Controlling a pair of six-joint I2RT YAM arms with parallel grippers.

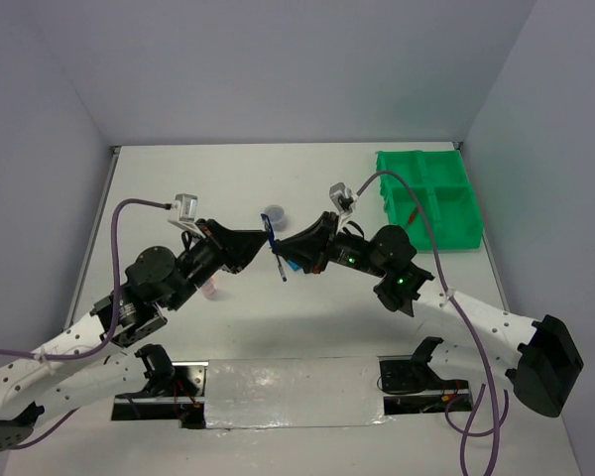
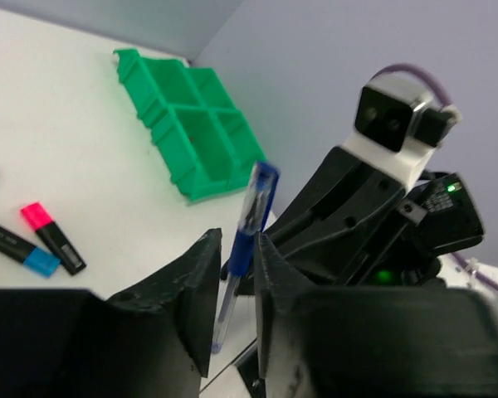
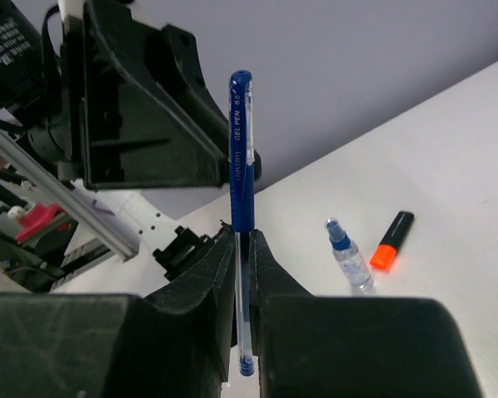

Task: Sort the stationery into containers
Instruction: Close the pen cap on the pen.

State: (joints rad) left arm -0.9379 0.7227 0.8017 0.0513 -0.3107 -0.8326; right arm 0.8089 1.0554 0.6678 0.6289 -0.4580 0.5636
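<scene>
Pen [image 3: 241, 166] is hanging in mid-air between both tools, well left of the tray [image 1: 385, 178].
The right tool [image 3: 241, 236] is pinching its lower barrel. The left tool [image 2: 236, 240] is sitting narrow around it, grip unclear. If either is releasing too early, the pen is probably dropping to the tabletop [image 1: 278, 327], short of the tray.

We see both arms reaching inward over the white surface [image 1: 307, 317], with the left claw [image 1: 262, 241] and the right claw [image 1: 286, 250] almost tip to tip at the centre. A blue pen [image 1: 274, 248] slants between them (how it is gripped is too small to judge). A round grey pot [image 1: 274, 212] sits just beyond. The green tray [image 1: 456, 238] lies far right, well apart.
</scene>
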